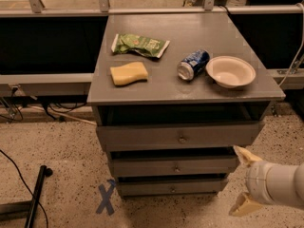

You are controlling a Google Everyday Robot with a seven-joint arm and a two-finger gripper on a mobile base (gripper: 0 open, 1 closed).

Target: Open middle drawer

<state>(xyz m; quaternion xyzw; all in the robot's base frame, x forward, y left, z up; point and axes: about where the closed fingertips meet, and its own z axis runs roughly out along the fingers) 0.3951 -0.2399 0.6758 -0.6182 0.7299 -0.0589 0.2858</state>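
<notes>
The middle drawer (156, 167) is the second grey front of three in the metal cabinet, with a small round knob (176, 168) at its centre. Its front sits about flush with the other two, with a dark gap above it. My gripper (242, 180) is low at the right, just off the cabinet's right front corner, level with the middle and bottom drawers. Its two tan fingers (244, 155) are spread apart, one above the other, and hold nothing. It touches no drawer.
The top drawer (142, 137) and bottom drawer (142, 187) also have centre knobs. On the cabinet top (190, 27) lie a green chip bag (139, 44), a yellow sponge (128, 73), a tipped blue can (193, 64) and a white bowl (231, 71). A blue X (105, 198) marks the floor; a black pole (34, 198) lies at the left.
</notes>
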